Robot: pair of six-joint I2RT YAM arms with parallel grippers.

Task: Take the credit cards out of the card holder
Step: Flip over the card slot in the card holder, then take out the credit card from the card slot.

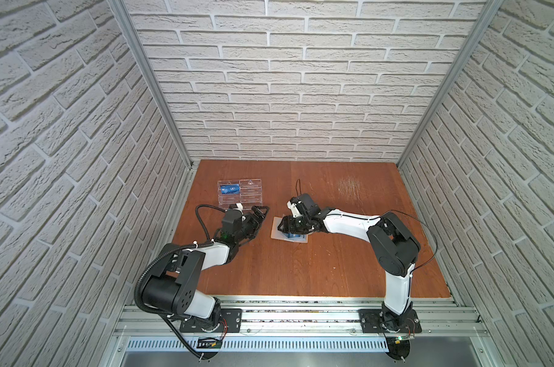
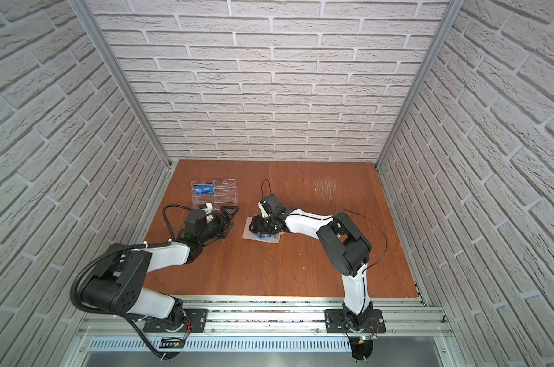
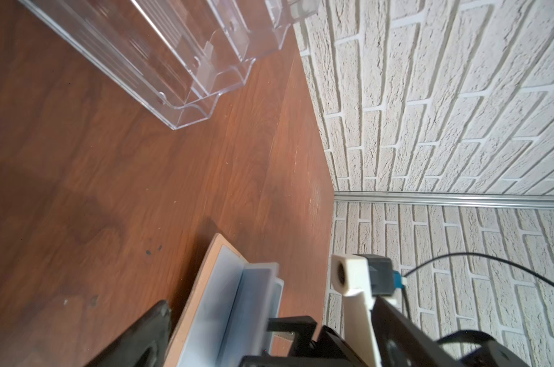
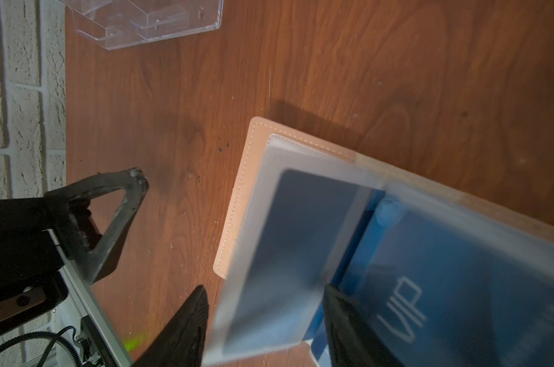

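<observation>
The tan card holder (image 1: 276, 229) (image 2: 247, 231) lies open mid-table, its clear sleeve pages up (image 4: 237, 206) (image 3: 202, 286). Blue credit cards sit in its sleeves: one lettered VIP (image 4: 460, 286) and a darker one (image 4: 294, 238) in a raised page; they show blue in both top views (image 1: 292, 237) (image 2: 265, 237). My right gripper (image 4: 266, 330) (image 1: 282, 226) hangs over the holder, open, its fingers standing either side of the raised page. My left gripper (image 1: 260, 212) (image 2: 230, 212) is wide open and empty, left of the holder, one finger (image 4: 126, 206) hovering above the wood.
A clear acrylic tiered rack (image 1: 247, 198) (image 2: 220, 197) (image 3: 174, 79) (image 4: 148, 25) stands at the back left, just behind my left gripper, with one blue card (image 1: 229, 189) (image 2: 204, 189) in its top row. Brick walls enclose the wooden table (image 1: 333, 270).
</observation>
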